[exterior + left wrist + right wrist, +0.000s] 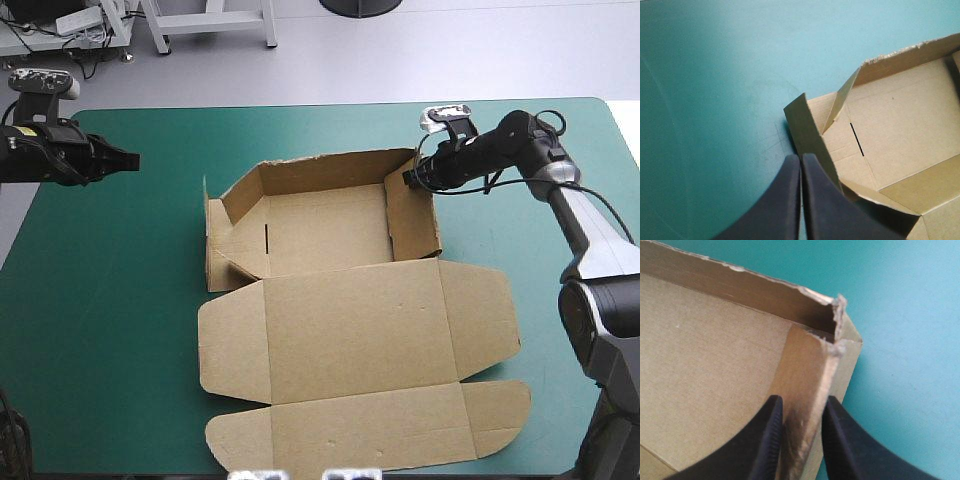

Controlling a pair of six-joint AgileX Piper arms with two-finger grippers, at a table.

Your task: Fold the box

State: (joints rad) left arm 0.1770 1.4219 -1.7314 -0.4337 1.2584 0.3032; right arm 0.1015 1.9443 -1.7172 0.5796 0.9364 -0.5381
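The brown box stands mid-table as an open tray, its back wall and right wall raised and its lid lying flat toward the near edge. My right gripper is at the far right corner. In the right wrist view the gripper is opening, one finger inside the right wall and one outside. My left gripper hovers shut near the table's left edge, apart from the box. In the left wrist view, the gripper points at the left wall, whose flap leans inward.
The lid's front flap reaches almost to the table's near edge. A wide stretch of teal-green cover lies left of the box. The table's far edge runs a little beyond the back wall.
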